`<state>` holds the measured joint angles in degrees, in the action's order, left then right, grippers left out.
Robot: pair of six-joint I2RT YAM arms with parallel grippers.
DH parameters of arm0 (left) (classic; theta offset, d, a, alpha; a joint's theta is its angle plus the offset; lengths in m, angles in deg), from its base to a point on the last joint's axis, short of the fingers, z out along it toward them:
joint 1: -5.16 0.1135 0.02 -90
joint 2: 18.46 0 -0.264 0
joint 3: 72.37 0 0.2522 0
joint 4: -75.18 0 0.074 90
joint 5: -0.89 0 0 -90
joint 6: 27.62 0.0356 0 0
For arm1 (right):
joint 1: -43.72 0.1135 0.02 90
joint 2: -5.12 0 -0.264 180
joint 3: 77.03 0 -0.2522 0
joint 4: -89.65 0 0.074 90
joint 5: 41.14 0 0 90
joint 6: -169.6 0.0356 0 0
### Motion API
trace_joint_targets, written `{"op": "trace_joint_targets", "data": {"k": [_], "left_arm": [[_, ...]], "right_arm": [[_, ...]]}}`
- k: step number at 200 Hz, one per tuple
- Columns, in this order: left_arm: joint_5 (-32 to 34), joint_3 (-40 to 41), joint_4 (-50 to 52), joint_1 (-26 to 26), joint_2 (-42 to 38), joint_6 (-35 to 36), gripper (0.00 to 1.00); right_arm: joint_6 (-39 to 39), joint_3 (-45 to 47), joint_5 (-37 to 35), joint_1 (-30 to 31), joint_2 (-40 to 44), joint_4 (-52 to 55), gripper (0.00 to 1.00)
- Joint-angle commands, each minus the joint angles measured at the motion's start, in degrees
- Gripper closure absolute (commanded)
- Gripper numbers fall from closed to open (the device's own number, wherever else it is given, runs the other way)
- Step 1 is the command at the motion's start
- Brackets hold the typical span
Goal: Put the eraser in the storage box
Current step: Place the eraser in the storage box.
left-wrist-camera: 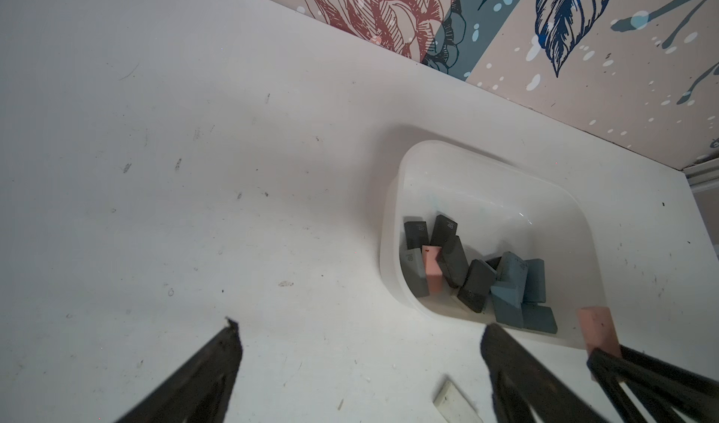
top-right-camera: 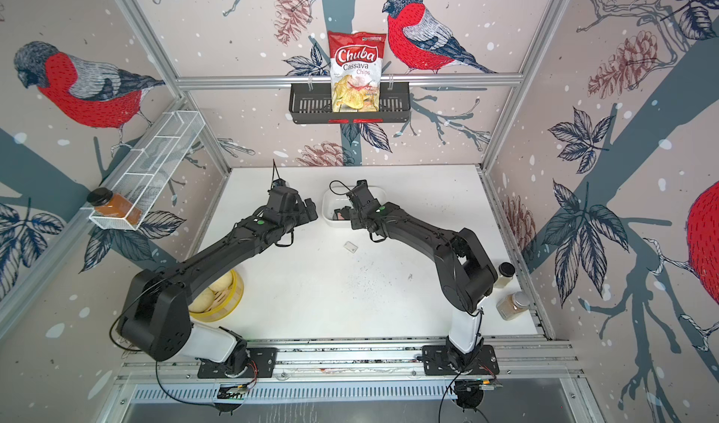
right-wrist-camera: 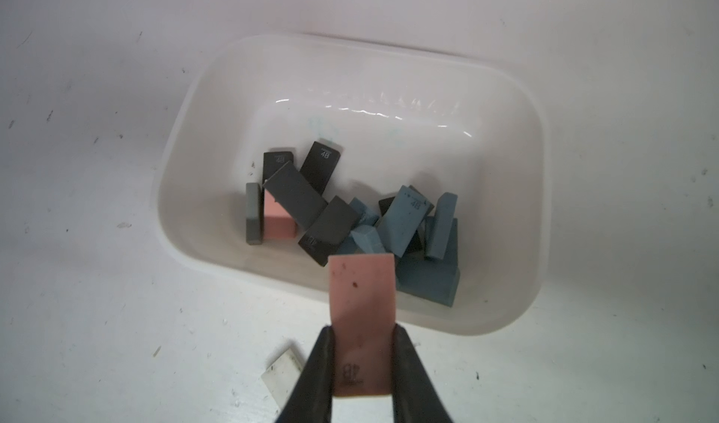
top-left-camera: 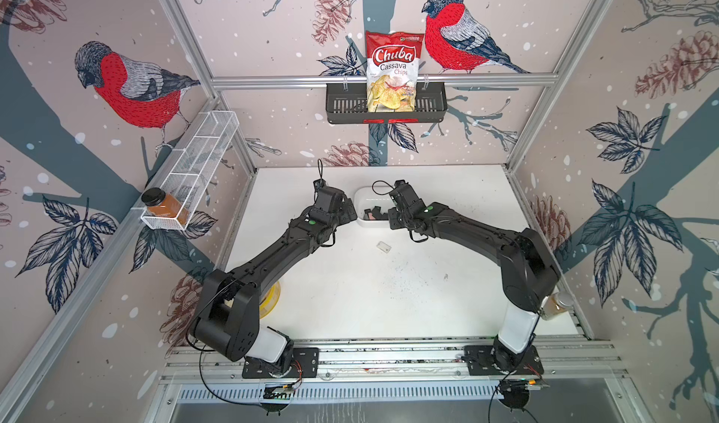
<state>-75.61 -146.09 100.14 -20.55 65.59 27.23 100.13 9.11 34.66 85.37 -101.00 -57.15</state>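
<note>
I have the right gripper (right-wrist-camera: 364, 335) pinching a pink eraser (right-wrist-camera: 361, 296), with both jaws flat against its long sides. The eraser's free end juts out over the near edge of the storage box (right-wrist-camera: 486, 160). In both top views the box sits toward 12 o'clock on the white table (top-left-camera: 350, 304), and my right wrist comes in from about the box's 4 o'clock side. Inside the box I see a loose heap of dark grey erasers (right-wrist-camera: 295, 195), blue erasers (right-wrist-camera: 404, 218) and a second pink eraser (right-wrist-camera: 278, 220), gathered in the half nearer the held one. My left gripper (left-wrist-camera: 360, 327) hovers at the box's 9 o'clock side, its jaws spread wide over bare table. A white eraser scrap (top-left-camera: 384, 247) lies flat on the table at about 6 o'clock from the box, apart from it.
</note>
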Motion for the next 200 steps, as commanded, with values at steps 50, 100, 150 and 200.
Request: {"op": "trace_joint_targets", "data": {"k": [50, 100, 150, 200], "left_arm": [[-0.8, -0.9, -0.1, 0.1, 0.7, -0.2, 0.04], [-0.8, -0.8, -0.2, 0.1, 0.7, -0.2, 0.04], [-0.8, -1.0, 0.0, 0.1, 1.0, -0.1, 0.04], [-1.0, -1.0, 0.0, 0.1, 1.2, -0.2, 0.03]], "right_arm": [[-1.0, -8.2, 2.7, -3.1, -7.1, 3.2, 0.78], [-0.7, -8.7, 3.3, -4.1, -9.0, 3.2, 0.75], [-0.8, -8.9, 3.4, -4.4, -9.2, 3.2, 0.73], [-0.8, -8.8, 3.6, -4.6, -9.1, 3.4, 0.66]]}}
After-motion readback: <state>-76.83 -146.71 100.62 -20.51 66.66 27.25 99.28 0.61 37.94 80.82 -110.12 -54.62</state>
